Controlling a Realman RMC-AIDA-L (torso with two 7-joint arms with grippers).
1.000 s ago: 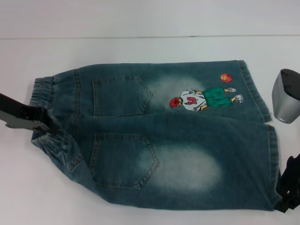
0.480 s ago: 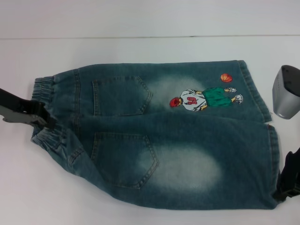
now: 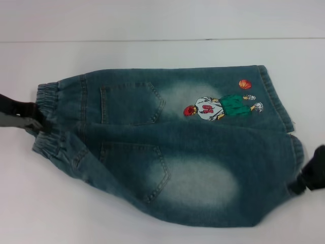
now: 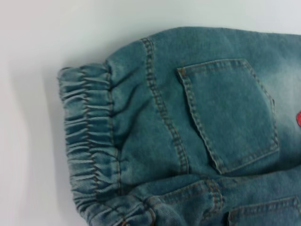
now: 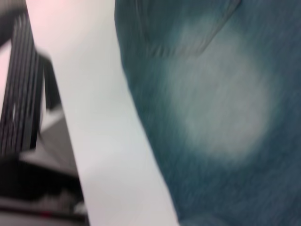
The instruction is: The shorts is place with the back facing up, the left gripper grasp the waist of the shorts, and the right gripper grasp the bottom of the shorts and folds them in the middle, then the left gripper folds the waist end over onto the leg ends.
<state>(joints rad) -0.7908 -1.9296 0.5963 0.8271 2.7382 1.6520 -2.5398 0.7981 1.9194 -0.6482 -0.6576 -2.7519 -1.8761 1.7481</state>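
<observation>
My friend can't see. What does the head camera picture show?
Faded blue-green denim shorts lie back-up on a white table, near edge lifting. The black left gripper is at the gathered waist; the black right gripper is at the stitched leg ends.

The shorts (image 3: 167, 147) lie across the table (image 3: 152, 56), waist (image 3: 48, 119) left, leg ends (image 3: 284, 117) right.

Table (image 3: 152, 56): plain white surface, extending across the whole head view. Lying directly on it: the shorts (image 3: 167, 147), faded blue-green denim, back pockets facing up, near long edge lifting off the surface.
</observation>
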